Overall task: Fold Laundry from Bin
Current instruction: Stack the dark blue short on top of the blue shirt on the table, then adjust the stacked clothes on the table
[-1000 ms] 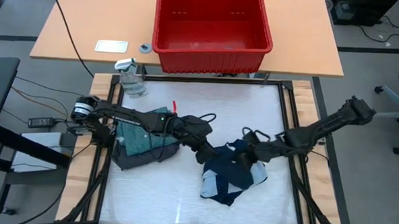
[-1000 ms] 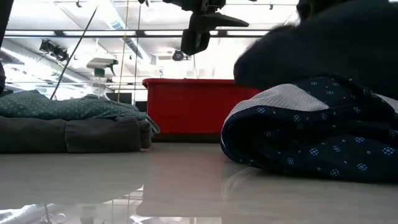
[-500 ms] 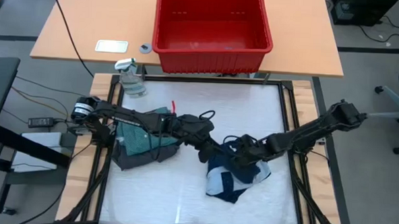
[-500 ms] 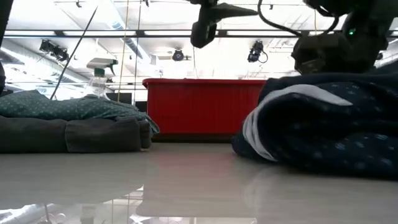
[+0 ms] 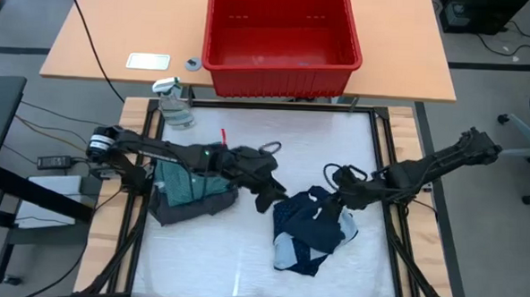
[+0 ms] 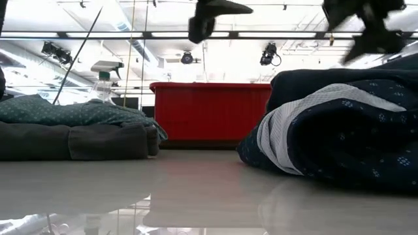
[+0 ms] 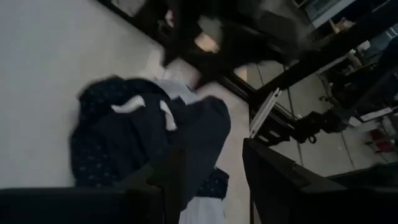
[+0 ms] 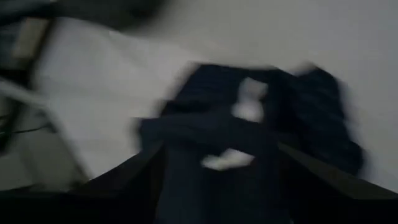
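Observation:
The navy dotted garment lies bunched on the white table, right of centre; its pale inner side shows in the low view. My right gripper hovers open just above its far right part, touching nothing; it shows blurred above the heap in the low view. My left gripper hangs open in the air at the garment's left, high above the table, with nothing in it. A folded teal dotted shirt rests on a dark grey piece at the left. The red bin stands on the wooden table beyond.
A spray bottle stands at the table's far left corner. A small red stick lies near the left arm. A white card lies left of the bin. White table shows bare in front of the stack and the heap.
My right gripper carried the navy garment's upper part toward the table's left, then drew back toward the right edge, letting go. The garment has fallen into a folded-over heap.

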{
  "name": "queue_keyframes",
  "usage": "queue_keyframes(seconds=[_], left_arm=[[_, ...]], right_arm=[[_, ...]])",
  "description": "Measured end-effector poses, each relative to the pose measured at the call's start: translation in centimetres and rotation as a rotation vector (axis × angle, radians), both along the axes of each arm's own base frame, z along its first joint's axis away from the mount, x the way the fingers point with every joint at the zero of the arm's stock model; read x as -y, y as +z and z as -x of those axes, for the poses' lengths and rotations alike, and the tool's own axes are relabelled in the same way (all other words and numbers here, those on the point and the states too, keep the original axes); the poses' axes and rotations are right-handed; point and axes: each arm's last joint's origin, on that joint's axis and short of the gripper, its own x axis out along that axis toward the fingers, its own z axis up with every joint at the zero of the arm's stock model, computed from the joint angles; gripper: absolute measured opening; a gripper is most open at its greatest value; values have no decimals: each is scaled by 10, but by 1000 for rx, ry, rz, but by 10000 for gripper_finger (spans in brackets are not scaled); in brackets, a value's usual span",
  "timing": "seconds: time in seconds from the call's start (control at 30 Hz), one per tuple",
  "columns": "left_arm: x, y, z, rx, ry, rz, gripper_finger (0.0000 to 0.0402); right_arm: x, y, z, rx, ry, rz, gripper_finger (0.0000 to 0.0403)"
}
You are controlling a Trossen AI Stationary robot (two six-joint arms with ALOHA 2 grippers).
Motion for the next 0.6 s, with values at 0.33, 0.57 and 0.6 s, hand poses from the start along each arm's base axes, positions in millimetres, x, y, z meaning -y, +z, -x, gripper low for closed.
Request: queue_keyframes(seconds=[0.33,0.57,0.6], left_arm=[[-48,23,45,-158,141,-84,162],[-56,3,65,-450,193,-100,162],[-55,1,68,-482,194,-106,162]], right_arm=[[-20,-40,-52,109,301,53,224],[-18,-99,-56,-184,261,55,186],[-20,-103,-53,-214,262,43,184]])
